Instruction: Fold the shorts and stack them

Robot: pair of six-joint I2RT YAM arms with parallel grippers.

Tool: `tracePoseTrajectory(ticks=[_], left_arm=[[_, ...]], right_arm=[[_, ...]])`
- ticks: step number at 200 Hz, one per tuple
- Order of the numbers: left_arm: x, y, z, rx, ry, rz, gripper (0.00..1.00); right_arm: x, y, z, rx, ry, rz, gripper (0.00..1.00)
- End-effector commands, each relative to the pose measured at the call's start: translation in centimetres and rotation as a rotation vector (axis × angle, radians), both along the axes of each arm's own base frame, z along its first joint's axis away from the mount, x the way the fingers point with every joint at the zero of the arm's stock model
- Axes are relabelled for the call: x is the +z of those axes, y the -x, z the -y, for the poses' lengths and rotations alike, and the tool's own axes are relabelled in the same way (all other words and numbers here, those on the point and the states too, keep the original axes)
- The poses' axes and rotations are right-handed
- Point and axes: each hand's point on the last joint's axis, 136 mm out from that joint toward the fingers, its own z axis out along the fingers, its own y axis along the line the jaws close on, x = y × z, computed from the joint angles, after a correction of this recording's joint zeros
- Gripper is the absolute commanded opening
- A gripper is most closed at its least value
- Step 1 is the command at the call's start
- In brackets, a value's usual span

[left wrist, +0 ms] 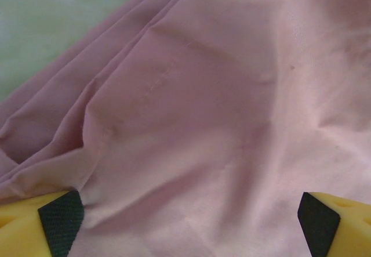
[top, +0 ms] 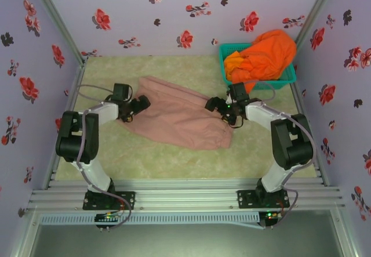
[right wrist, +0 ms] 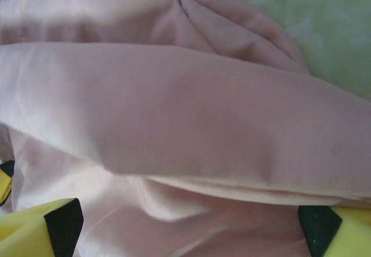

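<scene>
Pink shorts: I see the dusty pink shorts [top: 174,118] spread flat on the pale green table [top: 145,161], roughly at its middle, lying slantwise between my two arms, with folds and creases along their far edge.
Orange shorts: the orange shorts [top: 264,57] sit in a bunched heap in the teal basket [top: 222,50] at the far right corner, spilling above its rim; I cannot tell how many pieces are in the heap.
Left gripper: my left gripper [top: 141,103] is at the pink shorts' left end. In its wrist view the left gripper [left wrist: 191,225] has its jaws spread wide, the pink cloth [left wrist: 220,106] lies beneath them, and nothing is pinched.
Right gripper: my right gripper [top: 215,105] is at the right upper edge of the pink shorts, near the basket. Up close its yellow fingers [right wrist: 35,234] stand wide apart over a thick fold of pink cloth [right wrist: 174,112], grasping nothing.
</scene>
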Motion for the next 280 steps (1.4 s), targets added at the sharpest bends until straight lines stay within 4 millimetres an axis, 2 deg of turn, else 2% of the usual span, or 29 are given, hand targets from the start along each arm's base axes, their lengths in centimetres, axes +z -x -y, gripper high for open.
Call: tracePoseTrajectory(ticks=[1, 42, 50, 63, 75, 96, 113, 134, 153, 169, 190, 223, 245, 280], left_arm=[[-0.2, 1.0, -1.9, 0.073, -0.021, 0.011, 0.99], [-0.6, 4.0, -3.7, 0.120, -0.056, 0.016, 0.99], [0.0, 4.2, -3.7, 0.126, -0.047, 0.037, 0.99], [1.3, 4.5, -3.7, 0.127, -0.035, 0.069, 1.00], [3.2, 4.4, -3.4, 0.118, -0.015, 0.116, 0.99], [7.2, 4.1, -2.7, 0.096, 0.025, 0.203, 0.99], [10.0, 4.1, -1.7, 0.055, 0.077, 0.273, 0.99], [11.5, 4.5, -0.4, 0.018, 0.168, 0.314, 0.99], [10.5, 5.1, 0.3, 0.014, 0.223, 0.297, 0.99], [8.9, 5.6, 0.4, 0.032, 0.250, 0.275, 0.99], [7.0, 6.0, 0.4, 0.046, 0.264, 0.261, 0.99], [4.3, 6.4, 0.3, 0.049, 0.246, 0.209, 0.99], [2.7, 6.7, 0.2, 0.056, 0.237, 0.180, 0.99], [1.0, 7.3, -0.1, 0.068, 0.227, 0.152, 0.99]], right_arm=[[-0.1, -0.8, 0.3, -0.002, -0.003, 0.004, 0.99], [0.5, -1.2, 0.5, 0.000, -0.009, 0.017, 0.99], [1.0, -1.2, 0.2, 0.015, -0.020, 0.027, 0.99], [2.3, -1.3, -0.3, 0.040, -0.045, 0.053, 0.99], [4.1, -1.1, -0.7, 0.063, -0.056, 0.098, 0.99], [8.2, -0.3, -1.2, 0.114, -0.023, 0.227, 0.99], [10.9, 1.2, -2.8, 0.218, 0.030, 0.336, 0.99], [12.5, 2.8, -5.4, 0.349, 0.086, 0.409, 0.99], [13.0, 3.7, -8.7, 0.471, 0.055, 0.413, 0.99], [12.3, 3.9, -11.5, 0.545, 0.020, 0.366, 0.99], [11.0, 2.9, -14.4, 0.581, -0.032, 0.315, 0.99], [8.4, 0.7, -17.7, 0.588, -0.119, 0.204, 0.99], [7.1, -1.0, -18.9, 0.587, -0.120, 0.173, 0.99], [5.0, -4.0, -18.9, 0.551, -0.098, 0.146, 0.99]])
